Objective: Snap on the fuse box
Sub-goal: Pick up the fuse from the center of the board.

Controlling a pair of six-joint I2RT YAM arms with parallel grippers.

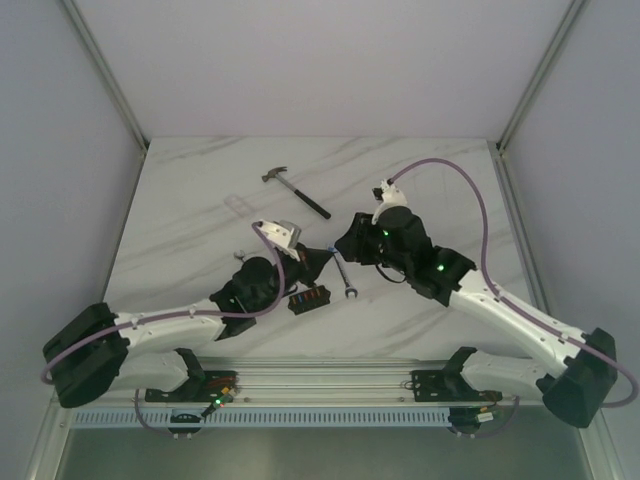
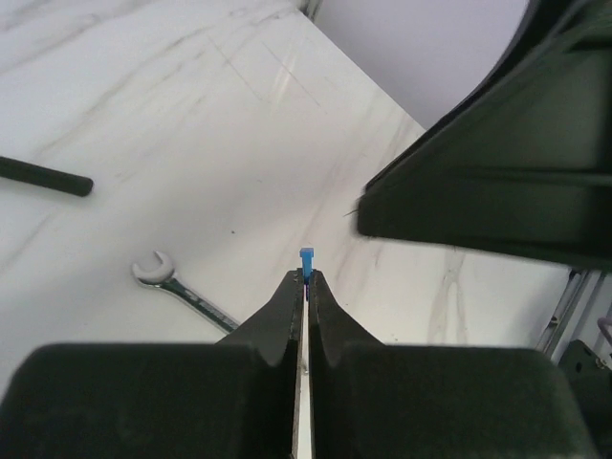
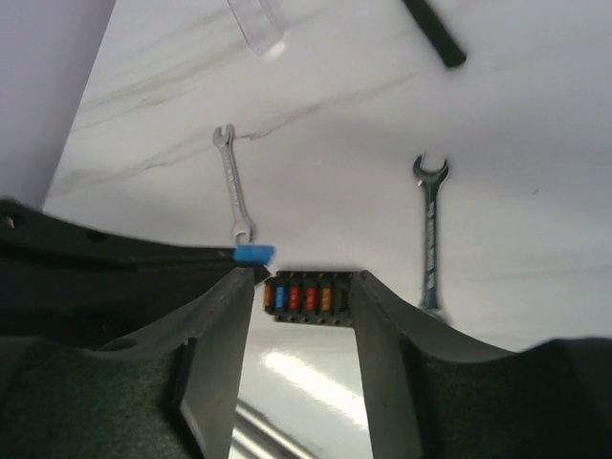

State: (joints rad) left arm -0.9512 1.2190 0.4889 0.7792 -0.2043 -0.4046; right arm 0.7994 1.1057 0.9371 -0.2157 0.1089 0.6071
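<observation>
Top view: fuse box (image 1: 310,298) lay free on surface (image 1: 200,200), beside a wrench (image 1: 343,278).
Left wrist: left pincer (image 2: 306,279) clenched on blue fuse (image 2: 306,255). The thin tip hold risked tilt or slip.
Right wrist: right pincer (image 3: 304,277) released, so the unsteadied box might shift under pressing.

Noted the fuse box (image 1: 309,299) on the table (image 1: 200,170) toward the near edge, with a wrench (image 1: 345,275) just right of it. Found a hammer (image 1: 298,192) behind both, toward the table's middle.

Soft, even overhead light, mild glare on the table (image 3: 325,115), close foreground blurred in wrist views.
</observation>
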